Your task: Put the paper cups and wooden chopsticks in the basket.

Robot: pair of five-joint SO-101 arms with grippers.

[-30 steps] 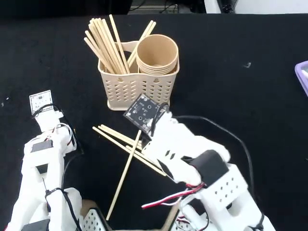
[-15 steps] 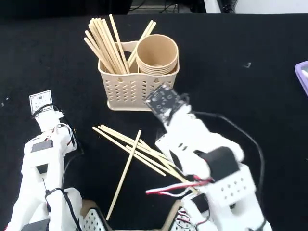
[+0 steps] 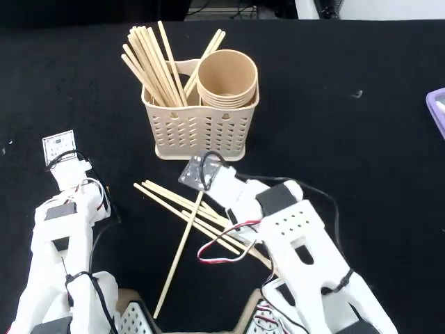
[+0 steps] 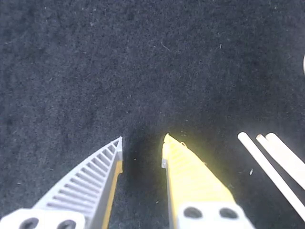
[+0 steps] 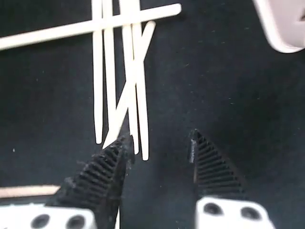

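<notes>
Right gripper (image 5: 159,138), lowered and shifted slightly aside, hung open and empty over the loose chopsticks (image 3: 186,211) — a pickup apparently pending. Left gripper (image 4: 142,140) parted, holding nothing. The basket (image 3: 198,131) with paper cups (image 3: 227,76) stood just beyond — swing room lay rightward over the cloth (image 3: 361,139).

The basket (image 3: 200,131) stands at the surface's (image 3: 361,153) rear, cups (image 3: 227,78) in its right half, chopsticks (image 3: 149,59) in its left; loose chopsticks (image 3: 192,217) lie before it.
</notes>
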